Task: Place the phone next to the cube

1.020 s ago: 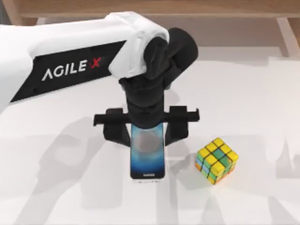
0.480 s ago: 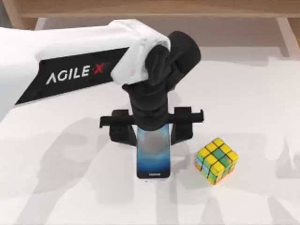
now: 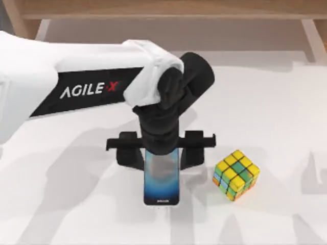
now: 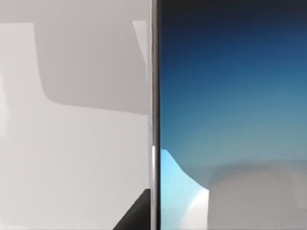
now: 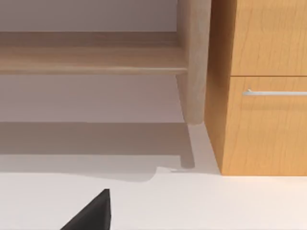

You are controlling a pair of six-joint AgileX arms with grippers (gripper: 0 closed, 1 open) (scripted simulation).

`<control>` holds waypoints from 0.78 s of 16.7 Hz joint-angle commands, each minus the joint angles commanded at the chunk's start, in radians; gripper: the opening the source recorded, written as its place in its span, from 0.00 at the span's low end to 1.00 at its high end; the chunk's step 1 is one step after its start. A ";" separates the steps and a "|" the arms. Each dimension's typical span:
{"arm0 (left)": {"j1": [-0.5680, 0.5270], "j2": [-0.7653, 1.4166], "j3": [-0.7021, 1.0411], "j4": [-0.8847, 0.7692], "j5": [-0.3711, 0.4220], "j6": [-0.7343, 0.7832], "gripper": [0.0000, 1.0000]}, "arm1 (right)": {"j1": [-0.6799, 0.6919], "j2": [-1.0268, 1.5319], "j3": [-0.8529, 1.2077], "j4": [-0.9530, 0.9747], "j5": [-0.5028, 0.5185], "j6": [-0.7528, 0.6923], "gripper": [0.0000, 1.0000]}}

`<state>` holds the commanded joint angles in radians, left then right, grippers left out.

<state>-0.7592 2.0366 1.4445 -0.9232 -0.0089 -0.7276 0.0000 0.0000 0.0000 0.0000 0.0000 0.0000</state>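
In the top view the phone (image 3: pixel 161 182), with its blue-to-white screen up and its dark bezel toward the table's front edge, sits between the black fingers of my left gripper (image 3: pixel 161 159), which is shut on its long sides. The cube (image 3: pixel 235 174), mostly yellow with green, orange and light-blue tiles, rests on the white table to the right of the phone with a short gap between them. The left wrist view looks straight onto the phone's screen (image 4: pixel 230 105) and silver edge. My right arm is parked; its wrist view shows a dark part of its gripper (image 5: pixel 91 215).
The white table (image 3: pixel 286 112) has free room left of the phone and right of the cube. A wooden shelf (image 3: pixel 168 10) runs along the back. A wooden cabinet with a drawer handle (image 5: pixel 259 91) stands on the table in the right wrist view.
My left gripper, with the phone in it, shifted right and then back left, ending closer to the table's front edge. The cube has stayed in place.
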 joint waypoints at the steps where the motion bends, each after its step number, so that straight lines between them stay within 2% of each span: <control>1: 0.001 0.010 -0.011 0.004 0.000 0.001 0.00 | 0.000 0.000 0.000 0.000 0.000 0.000 1.00; 7: 0.001 0.022 -0.024 0.007 -0.001 0.001 0.00 | 0.000 0.000 0.000 0.000 0.000 0.000 1.00; 13: 0.001 0.022 -0.024 0.007 -0.001 0.001 0.45 | 0.000 0.000 0.000 0.000 0.000 0.000 1.00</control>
<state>-0.7579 2.0585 1.4208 -0.9164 -0.0098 -0.7265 0.0000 0.0000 0.0000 0.0000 0.0000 0.0000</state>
